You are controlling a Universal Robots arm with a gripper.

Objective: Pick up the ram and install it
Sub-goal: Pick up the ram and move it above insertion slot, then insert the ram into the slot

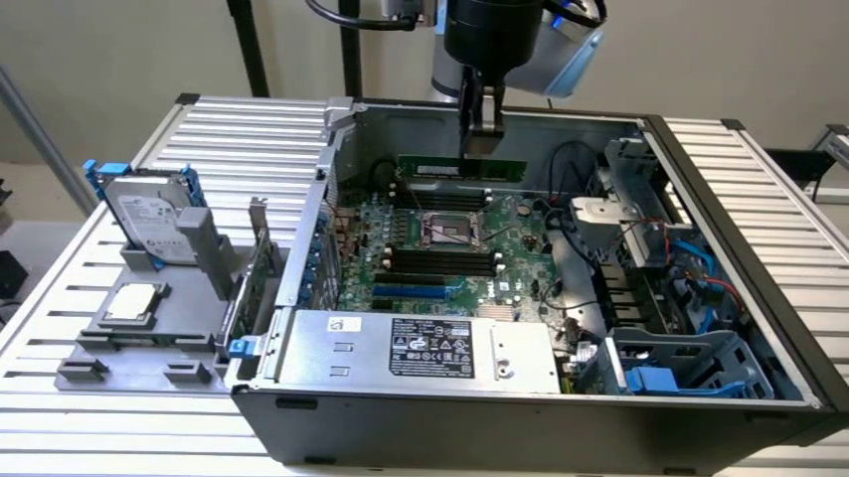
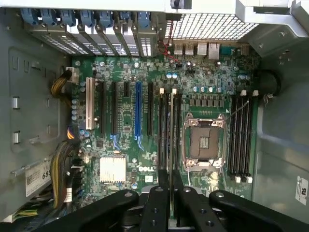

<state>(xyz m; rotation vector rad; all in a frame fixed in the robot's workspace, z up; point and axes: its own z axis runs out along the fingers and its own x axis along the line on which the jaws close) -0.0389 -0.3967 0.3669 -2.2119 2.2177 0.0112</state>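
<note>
Exterior view: the gripper (image 1: 484, 124) is seen clamped on the ram (image 1: 462, 167). The stick is held on edge above the far part of the motherboard (image 1: 438, 234), apparently clear of it, inside the open case (image 1: 531, 437). Its long axis runs left to right in the exterior view. In the wrist view the ram (image 2: 171, 130) is seen edge-on between the fingers, parallel to the black slots (image 2: 162, 125) beside the socket (image 2: 203, 142). The slots are judged to lie below it.
</note>
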